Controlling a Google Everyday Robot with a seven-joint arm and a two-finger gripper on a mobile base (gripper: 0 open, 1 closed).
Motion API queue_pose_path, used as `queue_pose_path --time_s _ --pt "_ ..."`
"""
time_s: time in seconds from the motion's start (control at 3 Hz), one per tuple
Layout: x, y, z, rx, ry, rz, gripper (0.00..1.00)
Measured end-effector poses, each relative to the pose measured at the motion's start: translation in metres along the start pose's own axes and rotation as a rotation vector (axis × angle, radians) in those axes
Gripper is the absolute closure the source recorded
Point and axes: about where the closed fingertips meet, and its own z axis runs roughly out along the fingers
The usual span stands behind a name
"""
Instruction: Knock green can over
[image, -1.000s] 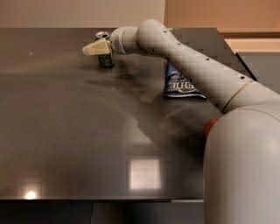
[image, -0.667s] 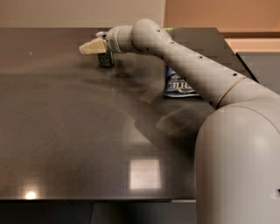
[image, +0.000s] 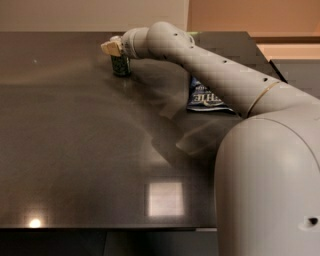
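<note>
The green can (image: 120, 65) stands upright on the far left part of the dark table (image: 75, 150). Only its lower body shows; its top is hidden behind my gripper (image: 112, 48). The gripper sits right over the can's top, with its pale fingertips pointing left. My grey arm reaches to it from the lower right across the table.
A blue chip bag (image: 205, 96) lies flat on the table to the right of the can, partly hidden under my arm. The table's far edge runs just behind the can. A beige wall and a counter lie behind at the right.
My gripper has moved a little over the can's top. The can still stands in the same place.
</note>
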Motion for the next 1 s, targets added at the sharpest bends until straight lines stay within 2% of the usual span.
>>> queue_pose_path --time_s 0.33,0.67,1.0 --pt "-0.006 0.001 -0.009 0.009 -0.006 0.013 0.65" --pt "-0.024 0.010 -0.028 -0.001 -0.002 0.009 0.88" --pt "-0.044 0.025 -0.052 -0.015 0.056 0.001 1.00"
